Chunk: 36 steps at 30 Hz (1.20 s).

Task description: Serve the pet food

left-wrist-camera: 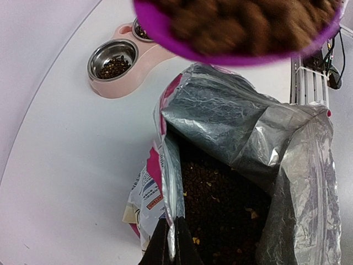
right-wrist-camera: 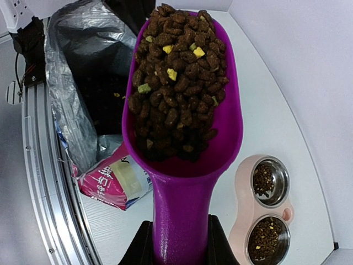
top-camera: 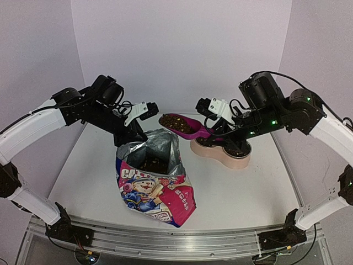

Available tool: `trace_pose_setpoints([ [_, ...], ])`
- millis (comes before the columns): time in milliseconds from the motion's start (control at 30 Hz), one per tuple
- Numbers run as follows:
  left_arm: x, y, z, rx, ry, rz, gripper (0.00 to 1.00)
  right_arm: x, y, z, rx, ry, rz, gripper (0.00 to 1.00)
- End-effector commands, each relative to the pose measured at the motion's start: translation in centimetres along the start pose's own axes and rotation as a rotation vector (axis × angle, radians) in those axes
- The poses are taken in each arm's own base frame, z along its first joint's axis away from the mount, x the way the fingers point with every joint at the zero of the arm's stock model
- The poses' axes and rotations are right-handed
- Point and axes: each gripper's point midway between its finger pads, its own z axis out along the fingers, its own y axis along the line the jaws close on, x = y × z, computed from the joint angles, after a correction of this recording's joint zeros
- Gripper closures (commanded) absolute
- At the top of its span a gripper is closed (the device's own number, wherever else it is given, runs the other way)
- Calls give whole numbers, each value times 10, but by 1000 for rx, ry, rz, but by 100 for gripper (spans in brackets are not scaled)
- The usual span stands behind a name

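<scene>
Right wrist: right hand (right-wrist-camera: 179,243) clamps smooth magenta scoop (right-wrist-camera: 180,201) heaped with pebbly kibble (right-wrist-camera: 176,83); left hand (left-wrist-camera: 172,247) pinches crinkled foil pouch (left-wrist-camera: 220,127).

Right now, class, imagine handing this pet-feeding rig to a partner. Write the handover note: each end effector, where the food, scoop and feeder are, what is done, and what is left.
Left end effector: shut on the rim of the pouch, holding its mouth open; there is kibble inside.
Right end effector: shut on the handle of the scoop, which is heaped with kibble and in the air beside the pouch mouth, not yet over the feeder.
Done: scoop loaded; both steel bowls hold some kibble.
Left: carry the scoop over a bowl and tip it, then probably release the pouch.
</scene>
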Motion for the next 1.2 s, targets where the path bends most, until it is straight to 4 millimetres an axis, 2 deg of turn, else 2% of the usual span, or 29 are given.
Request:
trace_pose_setpoints([
  [0, 4, -5, -2, 24, -20, -4, 100, -22, -23, -5, 32, -73, 23, 100],
  [167, 4, -11, -6, 44, -36, 2, 100, -16, -66, 3, 97, -57, 91, 100],
  [200, 3, -12, -7, 47, -40, 5, 100, -12, -79, 4, 107, -59, 119, 100],
  [400, 1, -16, -9, 62, -54, -4, 100, 7, -125, 17, 133, -80, 188, 100],
  [500, -2, -16, -12, 63, -66, -3, 100, 24, -151, 25, 185, -72, 205, 100],
  [700, -9, -15, -18, 54, -88, 2, 100, 82, -193, 48, 266, 25, 247, 100],
  [833, -11, -14, -18, 51, -94, 6, 100, 116, -215, 64, 322, 109, 250, 100],
  [1000, -13, -12, -17, 48, -97, 10, 100, 152, -228, 93, 349, 250, 204, 100],
  [1167, -15, -11, -15, 52, -93, 10, 100, 176, -236, 113, 360, 349, 169, 100],
])
